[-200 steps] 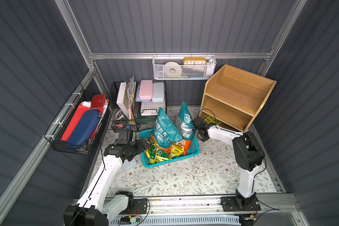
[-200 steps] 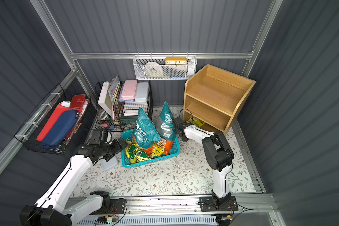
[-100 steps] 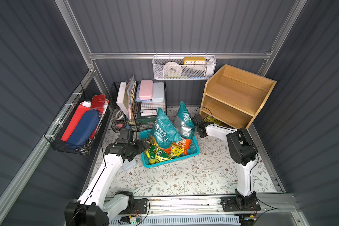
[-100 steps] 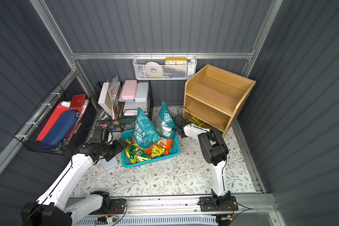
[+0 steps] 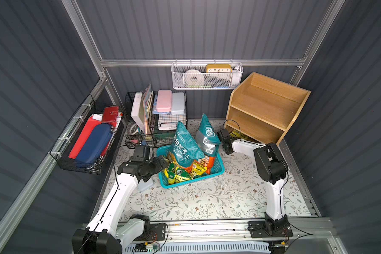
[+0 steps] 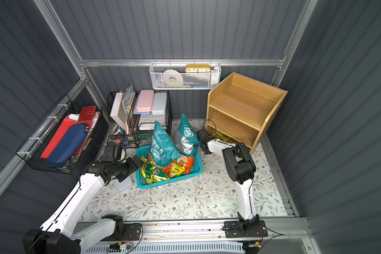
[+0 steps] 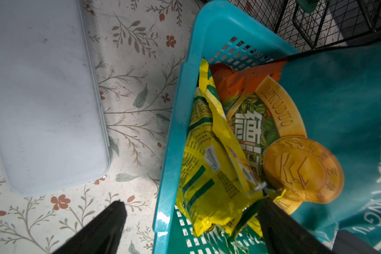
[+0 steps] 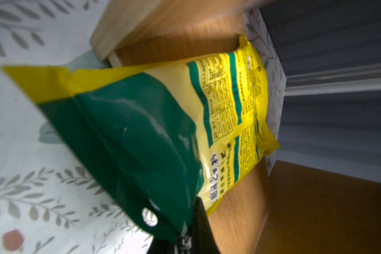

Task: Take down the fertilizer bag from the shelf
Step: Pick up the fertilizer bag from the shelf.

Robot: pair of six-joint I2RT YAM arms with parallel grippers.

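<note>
The fertilizer bag [image 8: 141,132], yellow and dark green, lies tilted out of the bottom tier of the light-brown wooden shelf [image 5: 264,105], one end over the floral mat. My right gripper [image 8: 185,233] is shut on the bag's dark-green corner. In both top views only a yellow sliver of the fertilizer bag [image 6: 221,136] shows at the foot of the shelf [image 6: 240,103], and the right fingers are hidden by the wrist. My left gripper [image 7: 191,209] stands open astride the rim of the teal basket [image 7: 169,154], one finger over the mat, one among the yellow packets.
The teal basket [image 5: 218,171] holds tall teal bags and several small packets. A pale-blue box [image 5: 144,185] lies beside the left arm. A black wire rack [image 5: 156,118] stands at the back, a white mesh basket [image 5: 207,77] hangs above, and a black wall basket [image 5: 86,140] hangs at left.
My right gripper has closed on the fertilizer bag's corner at the shelf's bottom tier, and the right elbow has swung in toward the shelf. The left arm has not moved.
</note>
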